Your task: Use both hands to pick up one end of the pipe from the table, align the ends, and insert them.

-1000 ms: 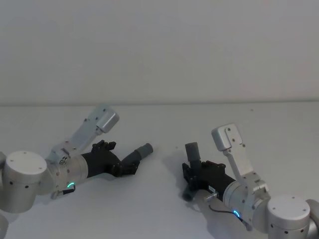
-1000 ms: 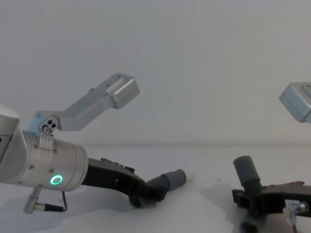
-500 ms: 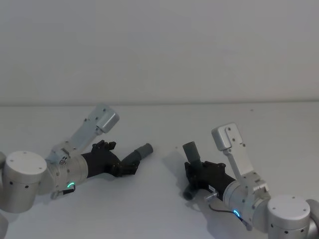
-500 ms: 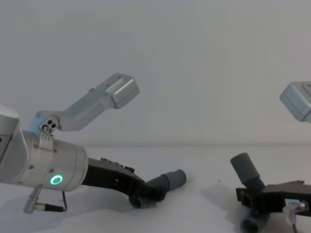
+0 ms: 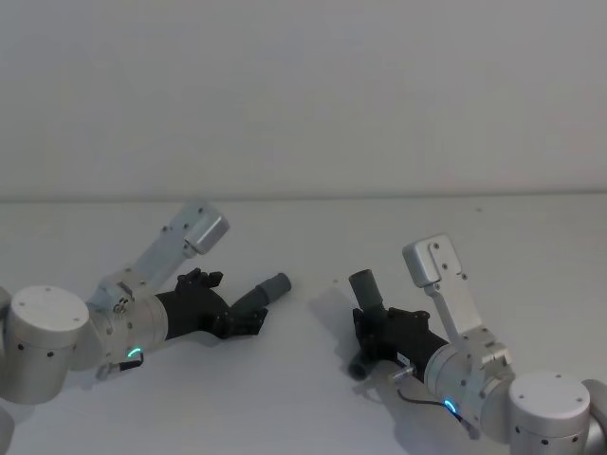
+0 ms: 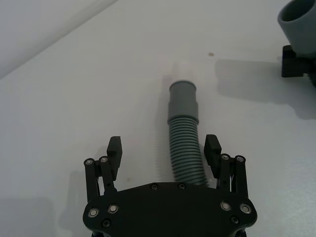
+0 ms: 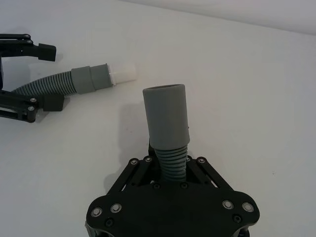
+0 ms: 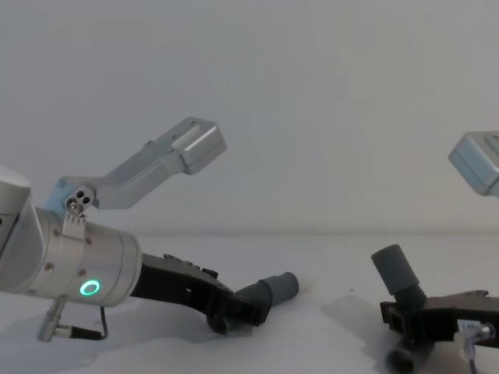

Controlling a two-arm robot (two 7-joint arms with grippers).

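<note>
Between the spread fingers (image 6: 114, 148) of the left gripper (image 6: 163, 145) lies the ribbed piece (image 6: 185, 143), flat on the table (image 5: 313, 408). The jaws stand wide, one finger on each side of the ribs. The tube runs closer to one finger than the other, and I cannot tell whether it touches that finger. Its collar (image 6: 183, 101) points away from the gripper toward the robot's right, and the right wrist view shows a pale spigot (image 7: 123, 72) sticking out of it. In the head view this gripper (image 5: 242, 318) sits low at the table's left. The left arm (image 8: 70, 261) behind it slopes down to it and carries a green ring light (image 8: 91, 289). The right gripper (image 7: 170, 165) is clamped narrow on the elbow piece (image 7: 165, 116), gripping it on the ribs just below the smooth sleeve. The plain mouth (image 7: 164, 90) points up and leans a little toward the robot's left. From the chest view, the gripper (image 8: 409, 319) is low at the right, and the piece's lower end is down near the table. Whether that end touches the table is unclear. The two pieces are apart, with bare table between collar and mouth.
</note>
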